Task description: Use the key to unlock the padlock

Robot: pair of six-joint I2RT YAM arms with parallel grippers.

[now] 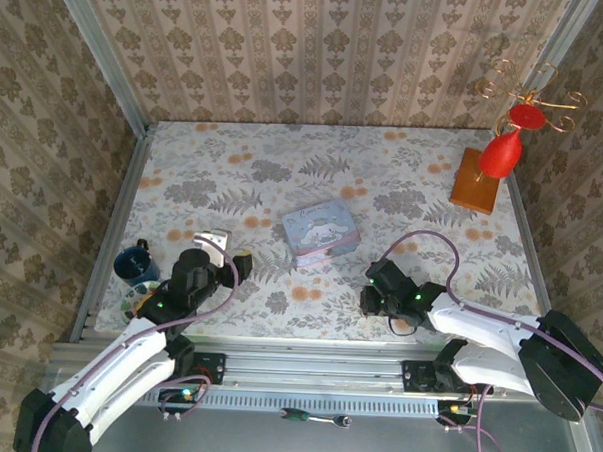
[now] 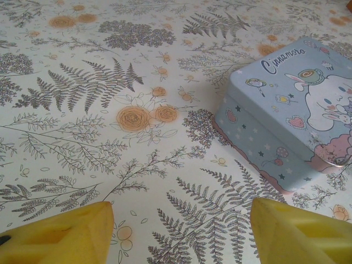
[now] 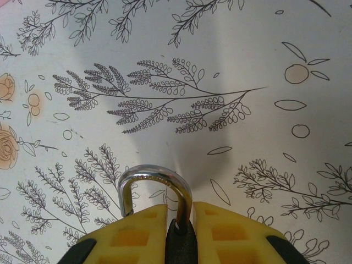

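1. The padlock point(image 3: 181, 242) is clamped in the right pincer point(image 3: 180, 220). Its dark body is pressed between the yellow fingers point(image 3: 132, 236), and its silvery shackle point(image 3: 155, 176) stands out past the fingertips. It is held low over the desk point(image 1: 284, 165), near the front edge and right of centre.
2. The left pincer point(image 2: 179, 231) is spread wide with nothing between its fingers. It is held raised over the desk, with the cartoon tin point(image 2: 286, 104) just ahead to its right.
3. The holding step is judged done and the key step not yet begun. The next move calls for the key to be located and gripped by its head in the left pincer, with the blade left free. The blade must then be lined up finely with the keyhole while the padlock is kept steady.
4. Most of the padlock's body is cut off by the lower edge of the right wrist view, and the keyhole face is buried between the fingers. One shackle leg ends free outside the body, so the shackle is open. The key is too small to be made out with certainty.
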